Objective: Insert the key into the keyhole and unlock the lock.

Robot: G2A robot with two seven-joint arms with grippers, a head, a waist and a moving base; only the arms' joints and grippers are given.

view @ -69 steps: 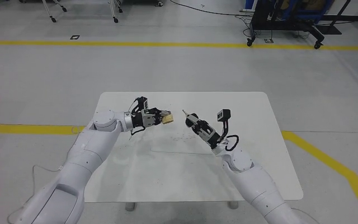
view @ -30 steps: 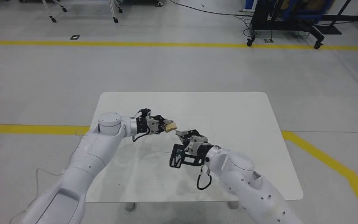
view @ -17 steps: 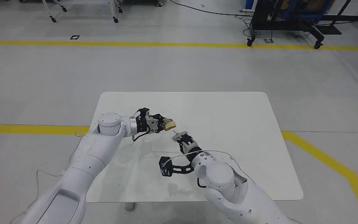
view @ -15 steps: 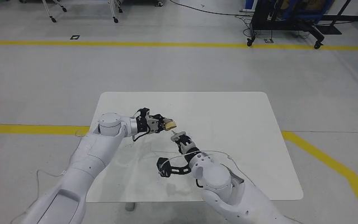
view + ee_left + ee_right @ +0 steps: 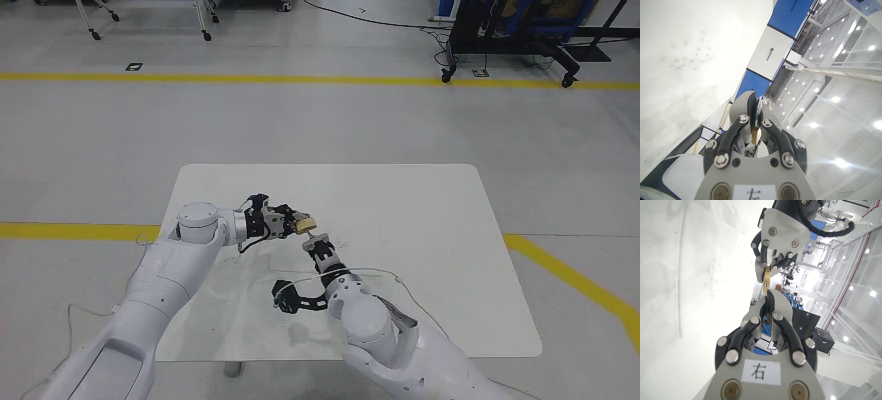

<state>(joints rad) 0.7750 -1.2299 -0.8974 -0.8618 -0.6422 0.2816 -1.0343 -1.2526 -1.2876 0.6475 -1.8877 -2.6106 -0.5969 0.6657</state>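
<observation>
A small brass lock [image 5: 305, 224] is held above the white table [image 5: 430, 200] by my left gripper [image 5: 291, 221], which is shut on it. In the left wrist view the lock's silver shackle sits between the fingertips [image 5: 741, 106] and its brass body shows below it. My right gripper [image 5: 318, 246] is shut on the black-headed key [image 5: 770, 305]. The key's tip meets the keyhole end of the lock [image 5: 766, 280]. The left gripper [image 5: 769, 266] faces it from the far side.
The tabletop under both grippers is bare apart from faint smudges [image 5: 691, 56]. A yellow floor line [image 5: 560, 270] runs past the table, and a dark wheeled frame [image 5: 510, 40] stands far behind it.
The right gripper has carried the key leftward to the lock, and its arm has swung round to the near side. The left gripper shifted the lock slightly right, then kept still.
</observation>
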